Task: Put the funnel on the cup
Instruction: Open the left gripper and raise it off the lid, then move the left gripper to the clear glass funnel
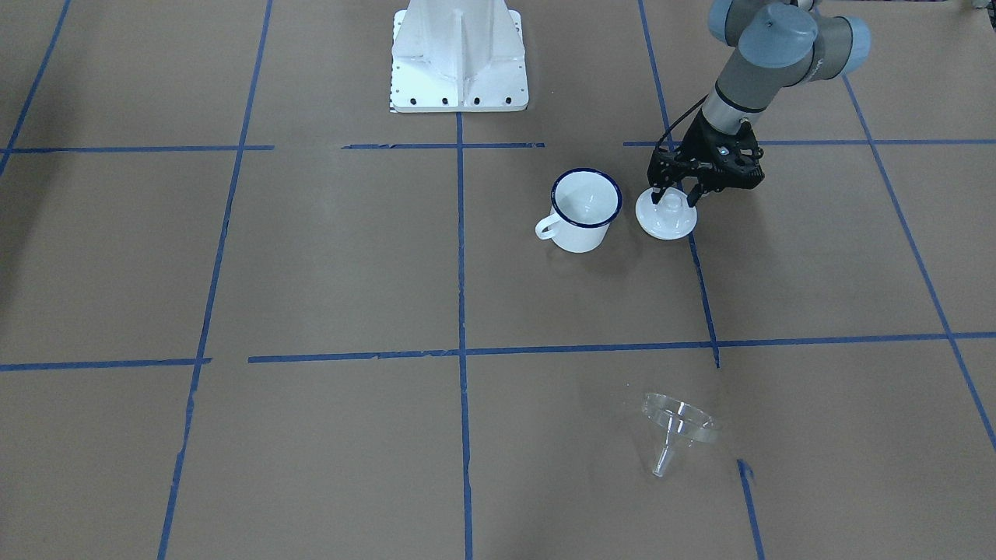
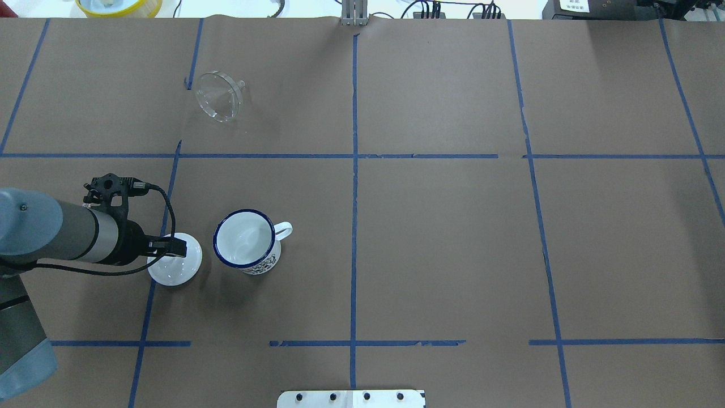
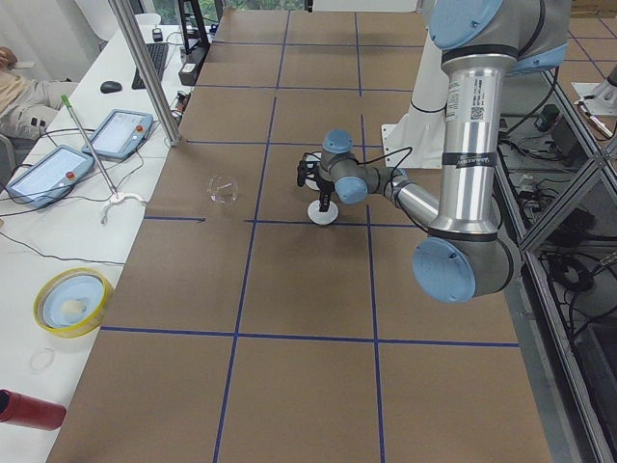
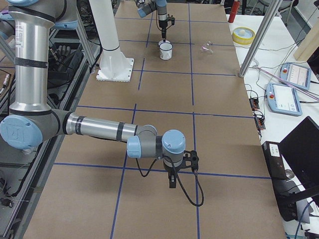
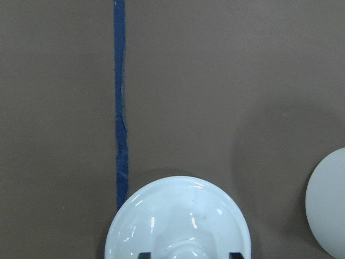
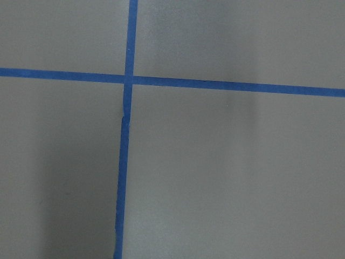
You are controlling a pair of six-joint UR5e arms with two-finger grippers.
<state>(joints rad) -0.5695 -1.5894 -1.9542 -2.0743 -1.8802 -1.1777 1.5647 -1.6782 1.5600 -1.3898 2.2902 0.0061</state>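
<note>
1. Overhead exterior view puts the cup point(image 2: 247, 241) upright on the robot's left half of the table point(image 2: 453, 255). Its mouth is open and empty and its handle is turned toward the middle, so it can take something from above.
2. The lid point(image 2: 175, 271) lies flat on the table just beside the cup, knob point(image 5: 186, 251) up, with a small gap between them. Lying off the mug, it leaves the blue rim free for the funnel.
3. The funnel point(image 2: 220, 96) lies tipped on its side well apart from the cup, out toward the operators' edge. Its spout points away from the robot, and nothing holds it.
4. The left gripper point(image 1: 674, 196) hangs low over the lid and points straight down, with its wrist reaching in almost level from the robot's left. Its fingers point(image 5: 144, 254) straddle the knob with a sliver of space on either side, so the pincer is parted and grips nothing.
5. Judging from this, the funnel step is not yet begun. It would call for lifting clear and then reaching far out for the clear rim.
6. The right gripper point(image 4: 172, 181) points down over bare table well away from everything, its arm stretched low. No view shows its fingers clearly, so whether it is parted cannot be told.
</note>
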